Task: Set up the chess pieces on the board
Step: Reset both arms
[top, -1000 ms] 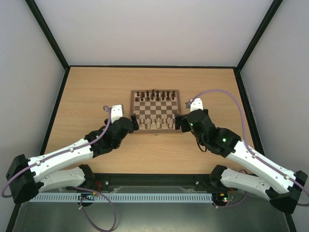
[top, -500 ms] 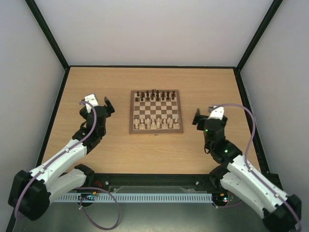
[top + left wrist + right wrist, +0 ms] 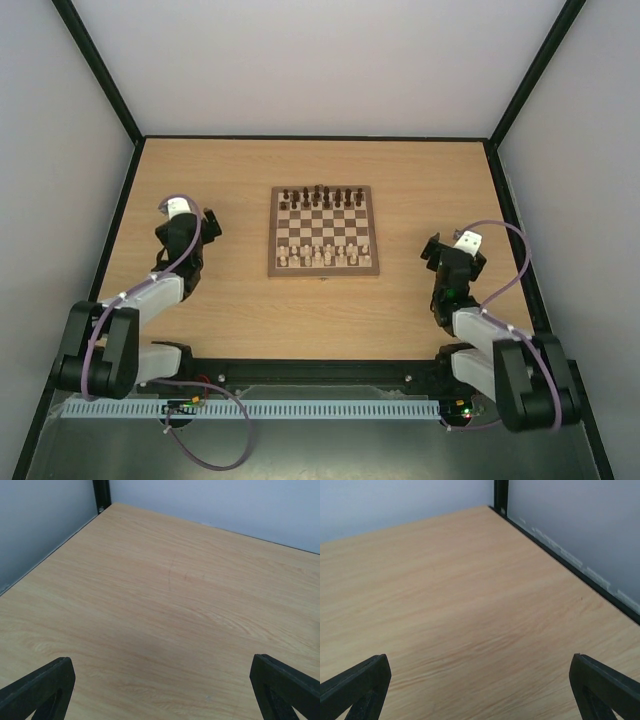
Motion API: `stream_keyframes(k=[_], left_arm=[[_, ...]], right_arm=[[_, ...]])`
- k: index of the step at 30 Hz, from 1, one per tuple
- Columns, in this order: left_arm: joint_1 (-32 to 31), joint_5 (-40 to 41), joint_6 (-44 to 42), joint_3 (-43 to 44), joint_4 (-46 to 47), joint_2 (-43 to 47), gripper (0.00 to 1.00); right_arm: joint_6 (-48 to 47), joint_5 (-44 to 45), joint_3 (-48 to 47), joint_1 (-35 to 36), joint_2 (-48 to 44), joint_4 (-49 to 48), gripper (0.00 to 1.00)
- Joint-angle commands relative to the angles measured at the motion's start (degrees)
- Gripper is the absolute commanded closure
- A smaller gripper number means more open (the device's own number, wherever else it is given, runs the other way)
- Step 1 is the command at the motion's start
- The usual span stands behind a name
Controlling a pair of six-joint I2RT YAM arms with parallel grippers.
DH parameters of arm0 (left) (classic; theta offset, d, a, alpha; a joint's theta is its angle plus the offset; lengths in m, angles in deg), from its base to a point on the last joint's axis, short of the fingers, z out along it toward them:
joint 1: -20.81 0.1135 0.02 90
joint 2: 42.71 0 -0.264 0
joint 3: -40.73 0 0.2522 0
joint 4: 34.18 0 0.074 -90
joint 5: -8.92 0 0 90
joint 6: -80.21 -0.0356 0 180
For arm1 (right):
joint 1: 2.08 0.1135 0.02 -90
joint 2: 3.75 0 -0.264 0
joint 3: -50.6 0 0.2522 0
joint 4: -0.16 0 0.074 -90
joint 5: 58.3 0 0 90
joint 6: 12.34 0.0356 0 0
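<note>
The board (image 3: 323, 272) lies flat in the middle of the wooden table. Pale chess pieces (image 3: 320, 256) stand in its two near rows. My left gripper (image 3: 187, 222) hovers well left of the board, open and empty. On the other side my right gripper (image 3: 452, 250) is well right of the board, open too. In the left wrist view the left gripper (image 3: 162, 690) has its fingertips (image 3: 37, 690) wide apart over bare wood. The right wrist view shows the same for the right gripper (image 3: 480, 690), its fingertips (image 3: 605, 687) spread with nothing between them. Neither wrist view shows the board.
Dark brown pieces (image 3: 320, 196) fill the board's two far rows. Grey walls and black frame posts (image 3: 100, 75) close in the table. A post (image 3: 101, 494) marks the far-left corner, another post (image 3: 500, 494) the far-right. Both arms are folded back near the black front rail (image 3: 320, 370).
Both arms have drawn back from the board's near corners, the left one to the left, the right one to the right. Both grippers stayed open and empty.
</note>
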Motion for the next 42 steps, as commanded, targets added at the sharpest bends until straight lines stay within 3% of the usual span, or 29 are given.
stream_keyframes(k=[1,5,7,10,12,17,20,27,32,39,42], left_arm=[[1.2,-3.2,-2.4,3.6,7.2,-4.0,0.01],[1.9,-2.6,-3.6,3.7,10.7,-5.9,0.01],[2.8,-3.4,-4.3,3.0,13.2,-6.3,0.01],[4.1,-5.4,-5.9,1.8,16.0,-6.4,0.01],[5.6,-7.4,-5.3,1.2,16.6,-6.0,0.01],[9.2,-12.0,-4.5,-1.8,18.4,-5.1,0.01],[10.2,-14.0,-3.9,-5.1,24.5,-8.6,0.01],[11.0,-15.1,-4.2,-3.7,23.8,-10.3,0.01],[11.0,-10.7,-4.9,-0.1,22.3,-13.9,0.01],[7.1,-0.6,-6.4,-6.2,33.4,-13.2,0.01],[5.6,0.1,-8.2,-4.7,32.9,-15.0,0.01]], right_arm=[[0.3,-4.2,0.3,-3.1,11.3,-21.7,0.01],[0.4,-6.6,-2.4,-5.1,19.6,-24.0,0.01],[0.0,-8.1,-0.5,-5.6,23.7,-31.0,0.01],[-0.4,-9.9,-2.5,-5.7,25.3,-28.7,0.01],[-4.3,-18.0,-4.1,-5.7,28.8,-30.0,0.01],[-5.5,-21.4,-4.7,-5.7,28.7,-27.9,0.01],[-5.5,-21.3,-4.7,-5.7,28.4,-27.4,0.01],[-5.5,-21.5,-4.8,-5.8,28.4,-27.4,0.01],[-5.5,-21.5,-4.7,-5.7,28.5,-27.5,0.01],[-5.5,-21.5,-4.8,-5.7,28.5,-27.4,0.01],[-5.5,-21.5,-4.9,-5.7,28.6,-27.3,0.01]])
